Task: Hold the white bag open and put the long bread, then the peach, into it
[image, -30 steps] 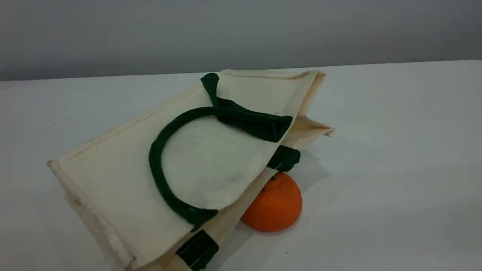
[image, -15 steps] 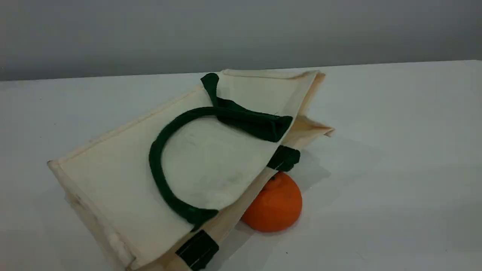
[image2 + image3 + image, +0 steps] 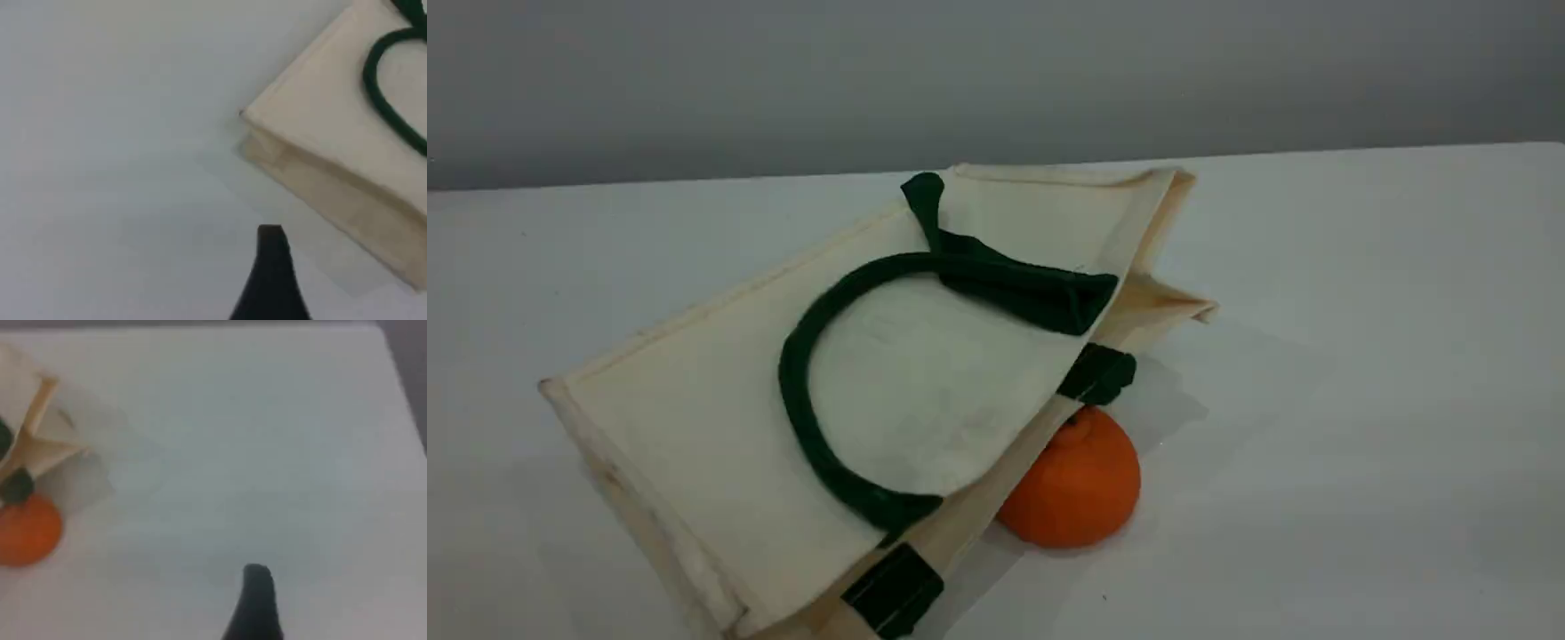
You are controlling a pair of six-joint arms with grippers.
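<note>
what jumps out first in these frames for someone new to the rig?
The white bag dominates: it lies flat with its mouth collapsed across the middle-left of the table, its dark green handle looped on top. Next comes the orange fruit, tucked against the bag's near-right edge and partly hidden by the canvas. No long bread or peach shows in any view.

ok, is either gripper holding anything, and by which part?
Nothing held. The left gripper and right gripper both hang open over the table, clear of the white bag and the orange.
</note>
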